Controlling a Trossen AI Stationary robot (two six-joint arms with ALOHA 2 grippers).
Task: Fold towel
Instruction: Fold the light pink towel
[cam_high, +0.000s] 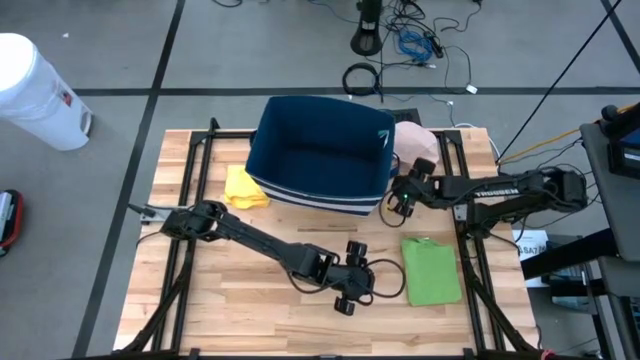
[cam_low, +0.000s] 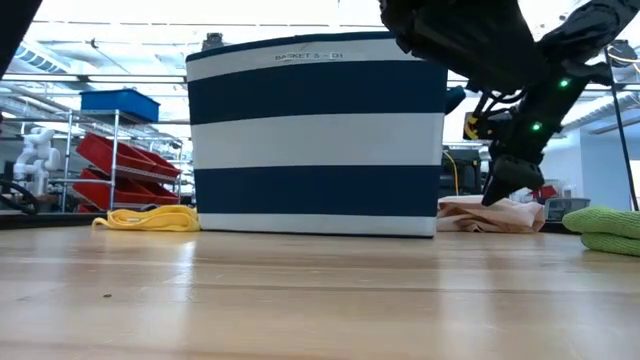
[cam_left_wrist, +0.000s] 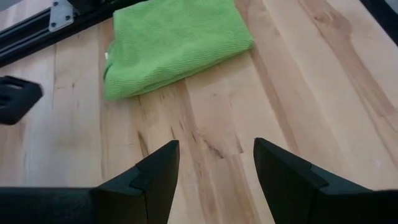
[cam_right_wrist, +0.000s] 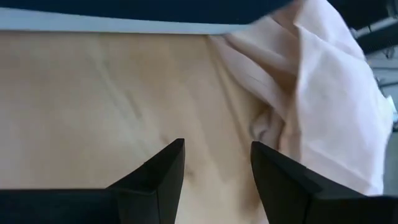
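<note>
A green towel (cam_high: 432, 270) lies folded flat on the wooden table at the near right; the left wrist view shows it (cam_left_wrist: 174, 43) ahead of my fingers. My left gripper (cam_left_wrist: 216, 149) hovers open over bare wood just left of it (cam_high: 372, 285). A pink towel (cam_high: 415, 145) lies crumpled at the far right, against the blue-and-white striped basket (cam_high: 320, 150). My right gripper (cam_right_wrist: 217, 149) is open, slanting down over the wood beside the pink towel (cam_right_wrist: 323, 93), close to the basket's right near corner (cam_high: 398, 200).
A yellow towel (cam_high: 245, 188) lies bunched against the basket's left side. The basket (cam_low: 315, 135) stands across the table's far middle. Black frame rails run along both table sides. A white bin (cam_high: 35, 90) stands on the floor, far left.
</note>
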